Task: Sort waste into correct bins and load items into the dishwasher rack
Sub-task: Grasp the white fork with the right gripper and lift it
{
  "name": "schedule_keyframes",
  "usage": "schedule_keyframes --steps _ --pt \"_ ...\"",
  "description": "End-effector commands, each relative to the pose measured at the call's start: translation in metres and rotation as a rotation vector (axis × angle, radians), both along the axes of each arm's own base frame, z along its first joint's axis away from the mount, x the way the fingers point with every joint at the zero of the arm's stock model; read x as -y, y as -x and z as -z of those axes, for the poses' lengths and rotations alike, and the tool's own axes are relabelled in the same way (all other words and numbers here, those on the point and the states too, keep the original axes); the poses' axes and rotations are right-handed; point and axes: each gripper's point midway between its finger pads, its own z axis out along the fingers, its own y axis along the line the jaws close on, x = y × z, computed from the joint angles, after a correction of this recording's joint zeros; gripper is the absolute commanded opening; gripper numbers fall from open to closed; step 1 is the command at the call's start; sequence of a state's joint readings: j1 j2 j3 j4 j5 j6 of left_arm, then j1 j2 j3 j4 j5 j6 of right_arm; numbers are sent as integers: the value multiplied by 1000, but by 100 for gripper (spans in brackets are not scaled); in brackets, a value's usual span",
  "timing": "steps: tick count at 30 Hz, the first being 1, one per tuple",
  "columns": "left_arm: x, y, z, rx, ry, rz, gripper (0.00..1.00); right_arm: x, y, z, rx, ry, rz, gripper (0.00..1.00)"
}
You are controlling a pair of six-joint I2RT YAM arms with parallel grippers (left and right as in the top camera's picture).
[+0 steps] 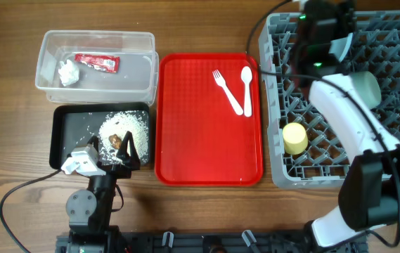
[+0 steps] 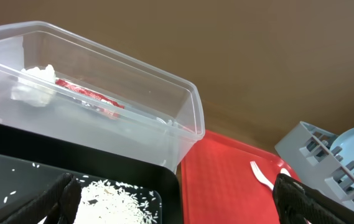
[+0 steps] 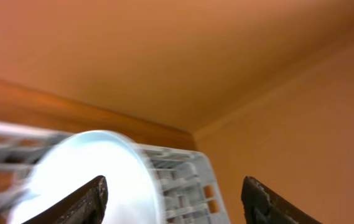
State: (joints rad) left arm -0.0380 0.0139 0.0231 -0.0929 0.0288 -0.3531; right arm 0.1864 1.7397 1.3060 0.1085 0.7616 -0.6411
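Observation:
The black tray (image 1: 62, 133) holds white rice (image 1: 133, 126) and a brown food chunk (image 1: 115, 139). My left gripper (image 1: 114, 149) is open over its near edge, empty; its wrist view shows the rice (image 2: 111, 199). The clear tub (image 1: 95, 88) holds a red wrapper (image 1: 98, 62) and white tissue (image 1: 67, 72). The white fork (image 1: 226, 90) and spoon (image 1: 247, 90) lie on the red tray (image 1: 200, 140). The grey rack (image 1: 396, 119) holds a yellow cup (image 1: 295, 138). My right gripper (image 1: 324, 39) is open over the rack's far side, by an upright pale blue plate (image 3: 96, 180).
My right arm (image 1: 354, 119) stretches across the rack from the front right. A black cable (image 1: 17, 197) loops on the wooden table at the front left. The left arm's base stands at the table's front edge.

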Motion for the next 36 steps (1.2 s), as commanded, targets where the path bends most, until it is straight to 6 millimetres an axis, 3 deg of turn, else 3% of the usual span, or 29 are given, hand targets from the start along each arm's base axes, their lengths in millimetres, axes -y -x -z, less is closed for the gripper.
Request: schedule_keyframes --steps 1,4,5,7,10,13,19,22,26,32,36 --pt "0 0 2 3 -5 2 100 -57 20 -9 0 -111 -103 78" --pt "0 0 2 3 -5 3 100 -113 42 38 -198 -238 -264 79" --pt "0 0 2 3 -5 2 100 -145 60 64 -303 -364 -336 78" --pt "0 0 2 3 -5 3 100 -188 89 92 -455 -556 -438 78" --pt "0 0 2 3 -5 3 100 -234 130 110 -636 -863 -493 77" --pt "0 0 2 3 -5 2 100 -255 158 116 -769 -1026 -508 72" --pt "0 0 2 3 -5 3 100 -246 137 133 -732 -913 -511 72" --pt "0 0 2 3 -5 3 100 -225 113 163 -693 -799 -415 72" --pt "0 0 2 3 -5 3 100 -217 94 192 -687 -777 -381 68" --pt "0 0 2 3 -5 2 100 -213 82 230 -698 -755 -337 57" --pt "0 0 2 3 -5 3 100 -213 90 258 -764 -753 -312 48"
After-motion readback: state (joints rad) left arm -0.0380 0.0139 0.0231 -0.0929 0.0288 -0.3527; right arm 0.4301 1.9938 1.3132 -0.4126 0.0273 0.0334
